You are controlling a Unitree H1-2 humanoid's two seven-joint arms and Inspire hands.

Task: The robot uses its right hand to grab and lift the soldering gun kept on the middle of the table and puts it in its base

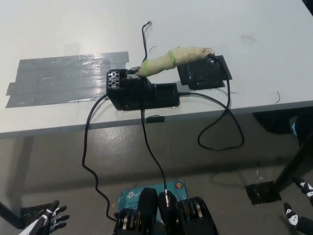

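The white left hand (49, 219) sits low at the bottom left corner, below the table's edge, fingers spread apart and holding nothing. The black right hand (299, 205) shows only as a few fingertips at the bottom right corner; it is open.

The soldering gun (177, 58) lies on the white table (244, 29), its handle wrapped in pale yellowish tape with a band of green tape near the front. It is tilted, its front end resting in the black base (142, 93) near the table's front edge, its rear end over a flat black pad (203, 74). A thin wire (145, 36) rises behind it. Black cables (222, 132) hang off the table's edge. A patch of grey tape (63, 78) lies to the left.
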